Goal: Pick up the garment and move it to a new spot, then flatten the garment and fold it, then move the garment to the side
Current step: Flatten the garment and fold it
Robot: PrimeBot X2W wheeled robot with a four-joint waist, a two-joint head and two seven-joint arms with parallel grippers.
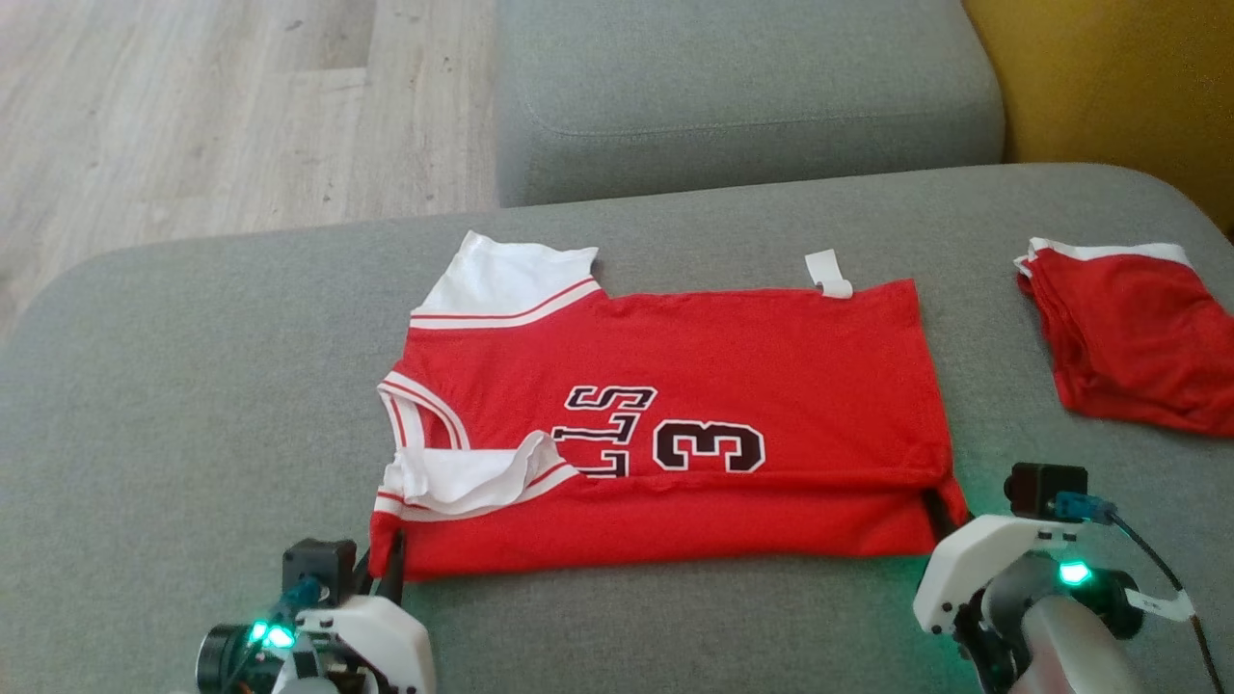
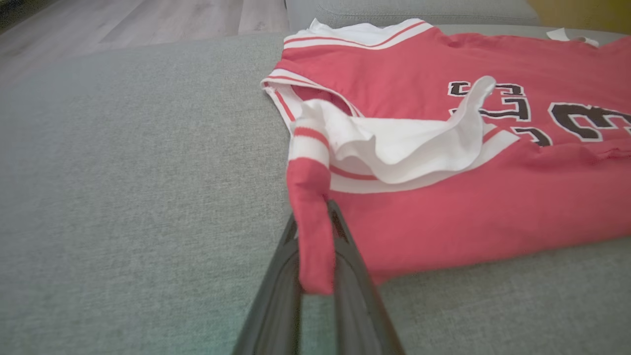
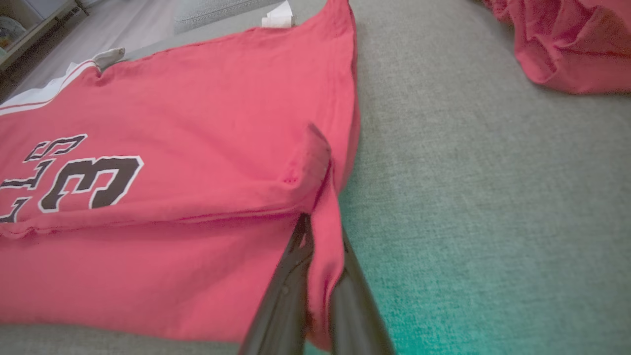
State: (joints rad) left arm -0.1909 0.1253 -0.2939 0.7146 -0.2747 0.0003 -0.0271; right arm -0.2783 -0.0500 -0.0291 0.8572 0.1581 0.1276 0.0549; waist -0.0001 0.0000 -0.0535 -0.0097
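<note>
A red jersey [image 1: 733, 366] with white trim and a black number 3 lies spread sideways on the grey sofa seat [image 1: 193, 405], its near edge folded up over the body. My left gripper [image 1: 384, 559] is shut on the jersey's near left corner; in the left wrist view a strip of the red jersey [image 2: 443, 197] is pinched in that left gripper [image 2: 315, 222]. My right gripper [image 1: 940, 509] is shut on the near right corner, and the right wrist view shows the jersey [image 3: 172, 148] cloth caught in the right gripper [image 3: 320, 231].
A second red garment [image 1: 1138, 328] with a white band lies bunched at the seat's right edge. A grey cushion [image 1: 742, 87] stands behind the seat. Wooden floor [image 1: 193, 116] lies to the far left, a yellow wall [image 1: 1128, 77] at the far right.
</note>
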